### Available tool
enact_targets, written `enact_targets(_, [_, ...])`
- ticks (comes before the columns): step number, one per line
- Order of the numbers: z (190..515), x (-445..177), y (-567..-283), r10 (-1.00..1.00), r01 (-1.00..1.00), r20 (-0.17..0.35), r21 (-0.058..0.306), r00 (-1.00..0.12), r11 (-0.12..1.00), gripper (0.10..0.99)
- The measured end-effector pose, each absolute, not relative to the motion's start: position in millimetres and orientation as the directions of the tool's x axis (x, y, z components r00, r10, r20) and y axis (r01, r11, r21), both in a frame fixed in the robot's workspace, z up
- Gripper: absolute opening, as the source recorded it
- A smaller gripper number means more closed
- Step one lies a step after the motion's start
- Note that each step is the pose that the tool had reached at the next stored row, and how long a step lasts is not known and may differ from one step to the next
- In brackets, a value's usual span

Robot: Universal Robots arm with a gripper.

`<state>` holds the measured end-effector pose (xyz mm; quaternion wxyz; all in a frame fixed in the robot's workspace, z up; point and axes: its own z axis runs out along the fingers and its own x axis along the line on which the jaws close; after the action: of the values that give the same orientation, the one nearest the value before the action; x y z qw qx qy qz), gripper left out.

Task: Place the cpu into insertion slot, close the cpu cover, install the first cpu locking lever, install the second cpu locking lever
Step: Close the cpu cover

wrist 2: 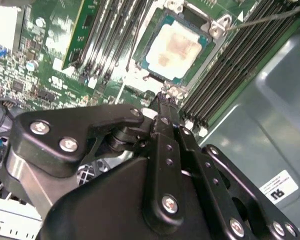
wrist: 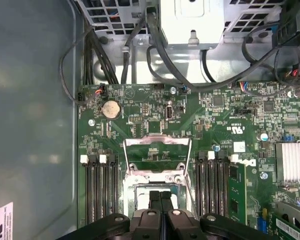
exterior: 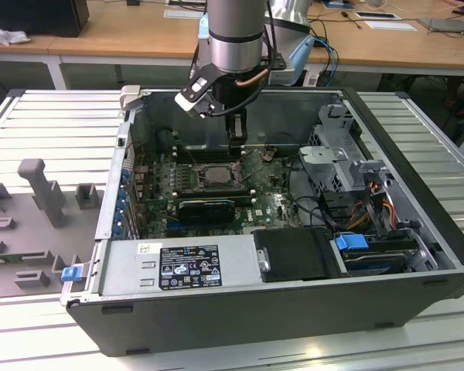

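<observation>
Inside the open computer case (exterior: 294, 287) on the slatted counter (exterior: 54, 124), toward its far side and the exterior view's left, the insertion slot (exterior: 209, 176) sits on the green motherboard. The arm (exterior: 236, 39) stands nearly vertical above it, with the end effector (exterior: 237, 148) pointing straight down at the slot's far edge, a pose that seems suited to pressing or nudging rather than carrying. In the second wrist view the cpu (wrist 2: 176, 46) lies flat in the slot with its metal top up, so the placing looks done. The fingers (wrist 2: 167, 135) are drawn together with nothing between them, their tip close over the slot's edge. In the first wrist view the cpu cover (wrist: 157, 142) is swung back open beyond the slot, its window showing bare board, likely left that way so the chip could go in. Black memory slots (wrist: 97, 187) flank it.
</observation>
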<state>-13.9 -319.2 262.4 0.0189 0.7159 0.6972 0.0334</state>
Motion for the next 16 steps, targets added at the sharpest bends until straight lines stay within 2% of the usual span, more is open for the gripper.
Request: enact_targets(16, [262,0,-319,0.999,0.997,0.021,0.074,0.026,-0.027,0.106])
